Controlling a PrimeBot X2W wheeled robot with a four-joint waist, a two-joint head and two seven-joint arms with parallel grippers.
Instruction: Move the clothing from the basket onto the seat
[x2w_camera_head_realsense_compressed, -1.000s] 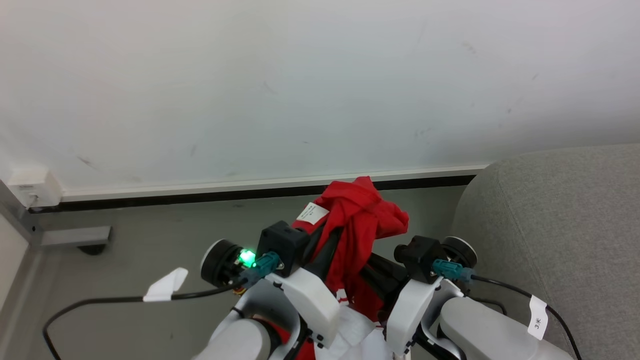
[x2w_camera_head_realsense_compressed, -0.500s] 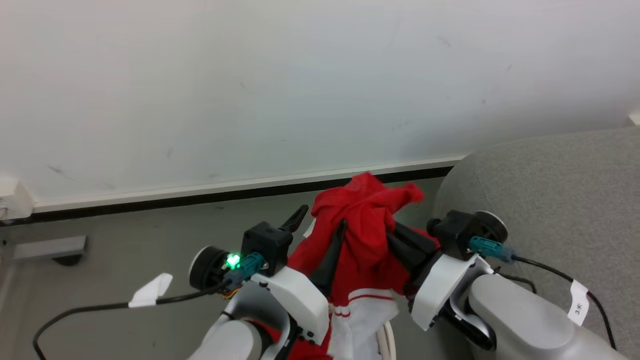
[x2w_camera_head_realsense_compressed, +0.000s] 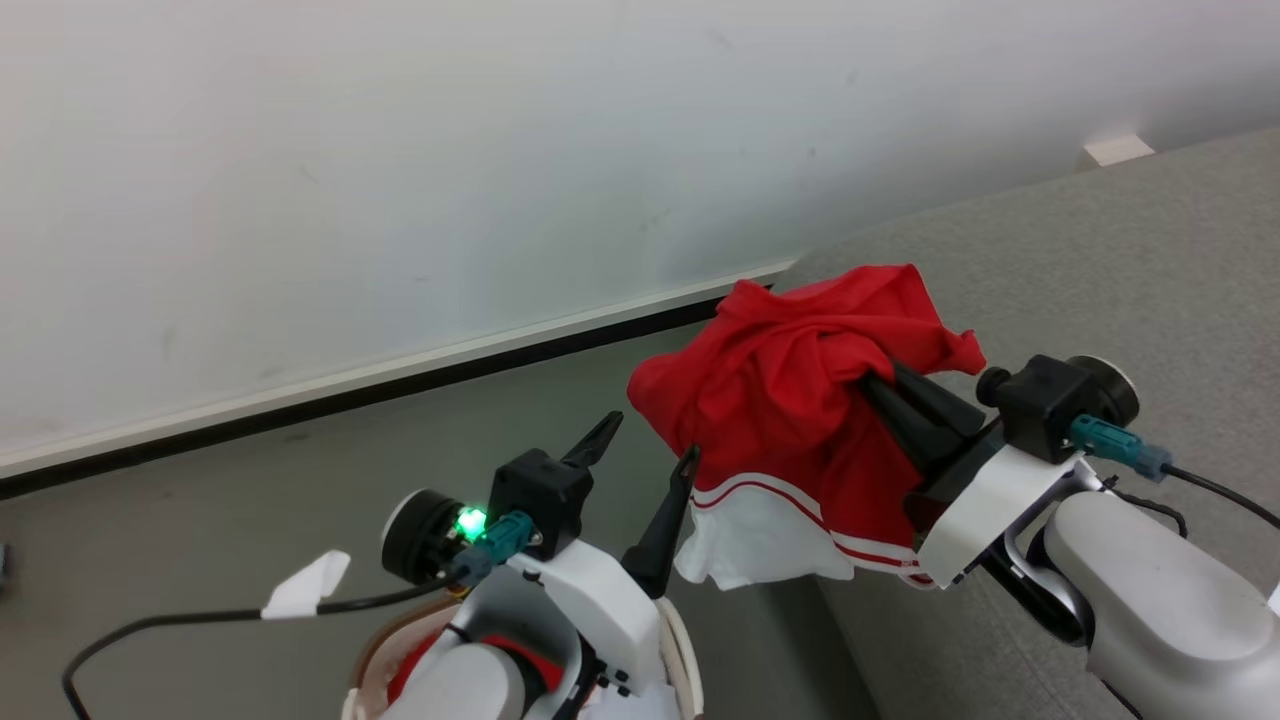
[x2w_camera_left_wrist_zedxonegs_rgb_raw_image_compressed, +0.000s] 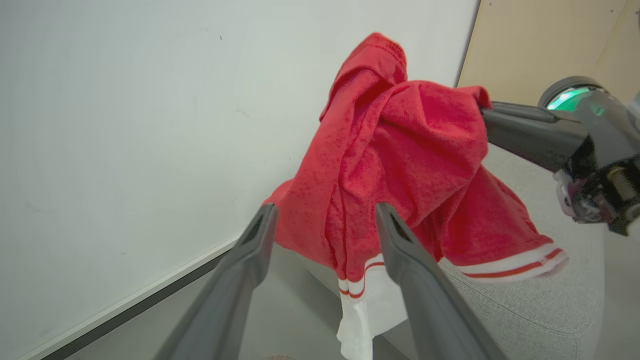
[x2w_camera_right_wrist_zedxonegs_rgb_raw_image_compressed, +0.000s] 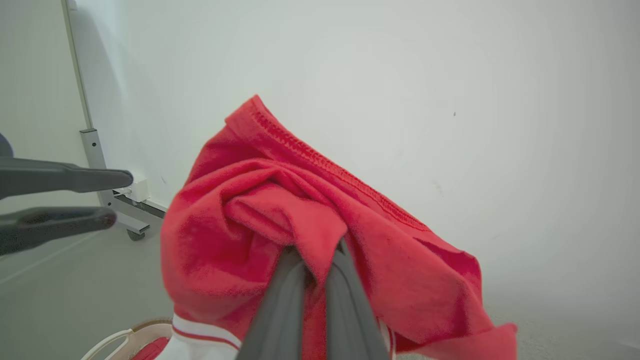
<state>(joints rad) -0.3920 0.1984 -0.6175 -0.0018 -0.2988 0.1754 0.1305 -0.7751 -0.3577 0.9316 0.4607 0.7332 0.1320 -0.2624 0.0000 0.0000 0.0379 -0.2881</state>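
The right pincer (x2w_camera_head_realsense_compressed: 880, 392) is clamped shut on a bunched fold of the red garment (x2w_camera_head_realsense_compressed: 800, 400). The garment hangs in the air over the rounded edge of the grey sofa (x2w_camera_head_realsense_compressed: 1100, 260), its white striped hem drooping toward 6 o'clock. The left pincer (x2w_camera_head_realsense_compressed: 650, 440) stands wide open and holds nothing, just beside the hem at its 9 o'clock.

To do the carry well, I judge the right arm should move toward 3 o'clock until the whole garment, hem included, is above the sofa before the grip lets go. Released here, the hem could drag the cloth off the edge to the floor. The left arm should keep out of the cloth.

The laundry basket (x2w_camera_head_realsense_compressed: 683, 650) sits at 6 o'clock under the left arm, and more red fabric (x2w_camera_head_realsense_compressed: 410, 672) lies inside it.
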